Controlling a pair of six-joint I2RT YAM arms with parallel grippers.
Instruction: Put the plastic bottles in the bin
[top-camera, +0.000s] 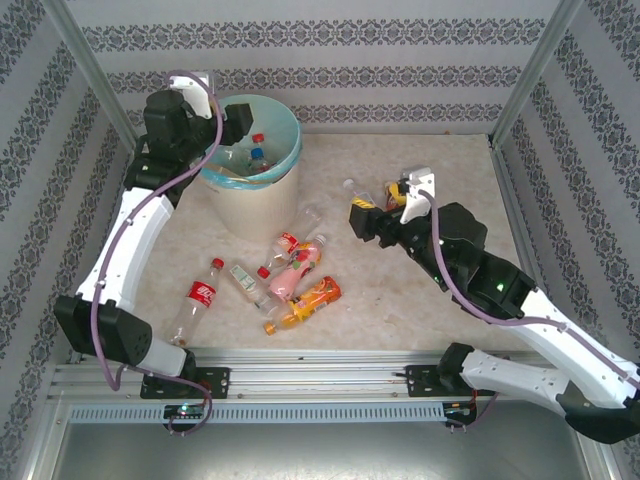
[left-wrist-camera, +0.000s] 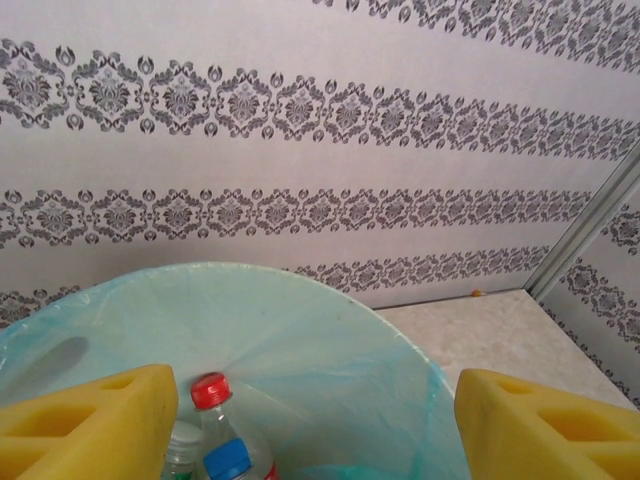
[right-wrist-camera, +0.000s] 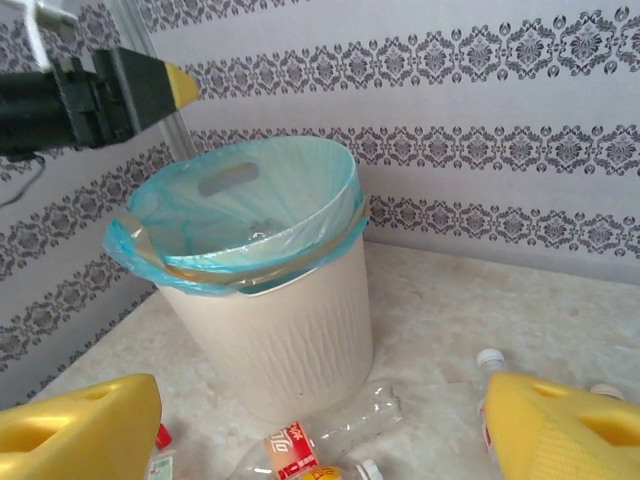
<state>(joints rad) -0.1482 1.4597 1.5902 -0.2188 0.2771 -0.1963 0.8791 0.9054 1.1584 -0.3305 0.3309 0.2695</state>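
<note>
The left gripper (left-wrist-camera: 317, 405) is hanging wide and empty over the round, ribbed cream bin (top-camera: 255, 205), its thin blue-green liner (left-wrist-camera: 300, 330) holding clear plastic bottles (left-wrist-camera: 210, 395); the right gripper (right-wrist-camera: 320, 430) is gaping empty near others lying on the speckled table (top-camera: 385, 300).

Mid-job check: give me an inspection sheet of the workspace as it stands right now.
Surface: pale marbled table, bottles scattered near its middle.
Job's things: bin upright at far left, bag-lined, with a few binned bottles in it; several loose bottles lying on the table beside it.
Clutter: nothing seen.
Grippers: left pincer open and empty over the bin mouth; right pincer open and empty, above the loose bottles, facing the bin.
Cables: left purple cable looped along the left arm; right purple cable along the right arm.
Surroundings: patterned walls, metal frame posts.
</note>
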